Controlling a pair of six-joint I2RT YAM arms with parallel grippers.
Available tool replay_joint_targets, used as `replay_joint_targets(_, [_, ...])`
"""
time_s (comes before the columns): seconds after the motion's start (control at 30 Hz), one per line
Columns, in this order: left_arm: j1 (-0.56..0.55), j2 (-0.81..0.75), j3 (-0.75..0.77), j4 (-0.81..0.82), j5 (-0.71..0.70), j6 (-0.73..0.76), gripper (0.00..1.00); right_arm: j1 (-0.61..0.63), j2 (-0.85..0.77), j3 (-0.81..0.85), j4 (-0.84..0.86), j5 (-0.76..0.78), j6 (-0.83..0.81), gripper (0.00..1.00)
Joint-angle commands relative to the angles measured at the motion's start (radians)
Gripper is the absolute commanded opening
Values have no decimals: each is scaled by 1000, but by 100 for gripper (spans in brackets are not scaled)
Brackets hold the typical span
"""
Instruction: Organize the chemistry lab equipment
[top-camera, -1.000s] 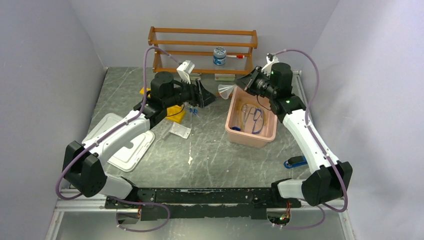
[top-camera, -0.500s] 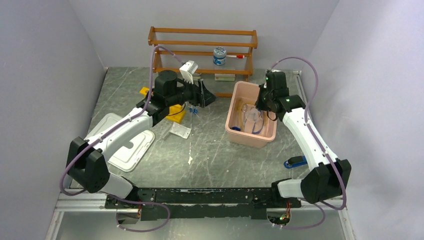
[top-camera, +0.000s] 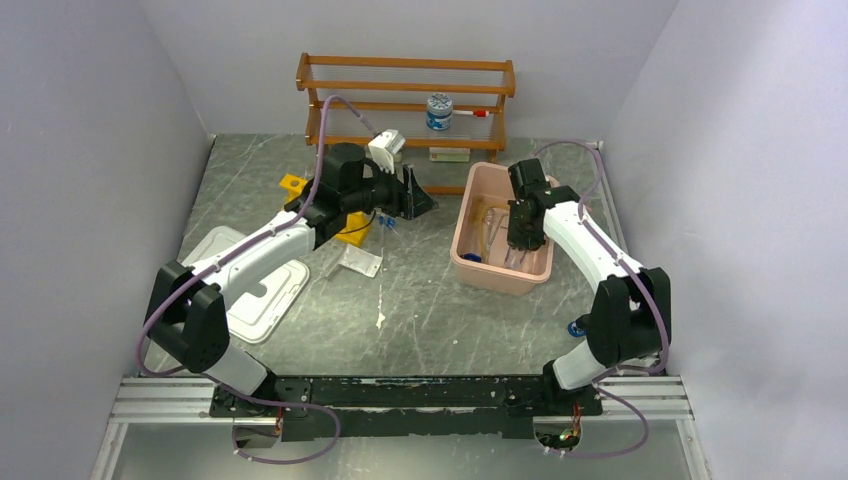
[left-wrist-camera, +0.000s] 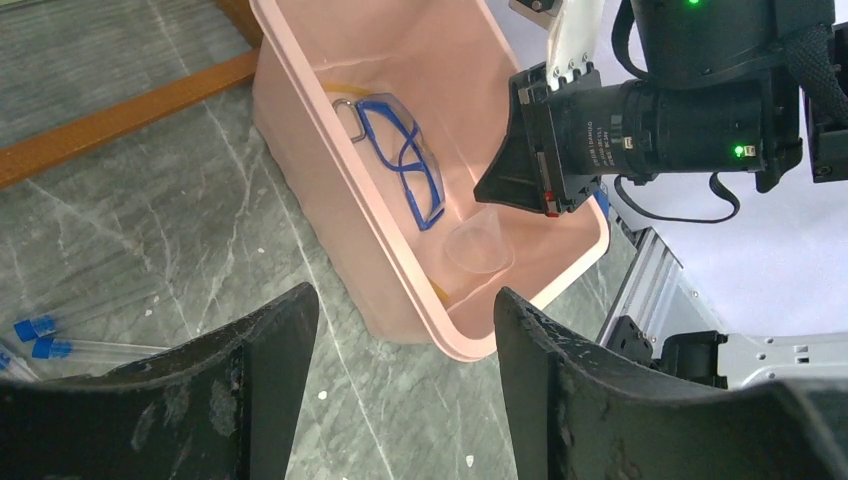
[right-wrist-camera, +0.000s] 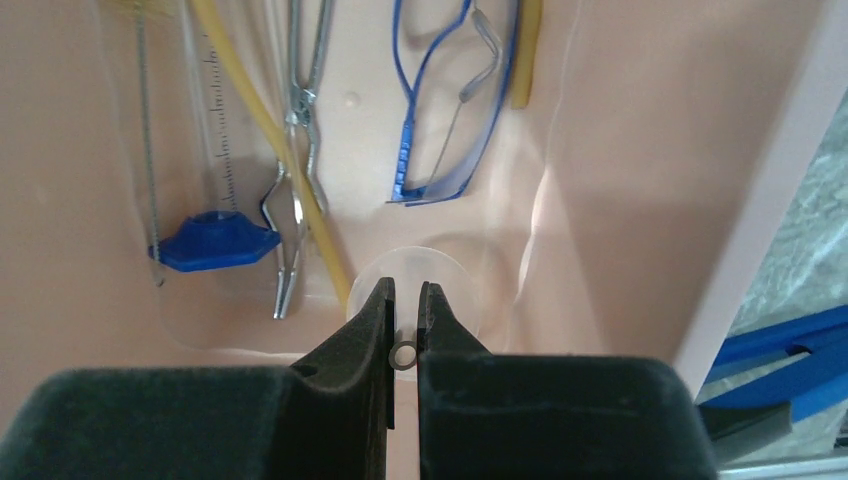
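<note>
Seen only from the right wrist: right tool (right-wrist-camera: 403, 325) pinching clear plastic funnel's (right-wrist-camera: 455, 285) stem inside pink plastic tub (right-wrist-camera: 640, 120). Seen from the left wrist: left tool (left-wrist-camera: 405, 320) spread, near small clear blue-capped tubes (left-wrist-camera: 45, 338) lying on the grey surface (left-wrist-camera: 150, 200).

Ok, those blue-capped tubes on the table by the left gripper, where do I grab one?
Take a blue-capped tube by its clear body, about mid-length, coming straight down with the left gripper and closing across its width. The tubes lie flat on the table, side by side and close together, so an outer one is probably easiest.
</note>
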Motion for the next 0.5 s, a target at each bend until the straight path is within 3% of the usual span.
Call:
replay_joint_targets(0.0, [-1,1,30,-7,-1,25,69,-3,20,-6,-26,70,12,7])
replay_joint_targets(0.23, [-2,3,25,-68,-126,17,73,-3,19,29,-25,101,22,31])
replay_joint_targets(0.47, [2,9,33,-212,-349,-15,75,15,8,132,-36,125,21,36])
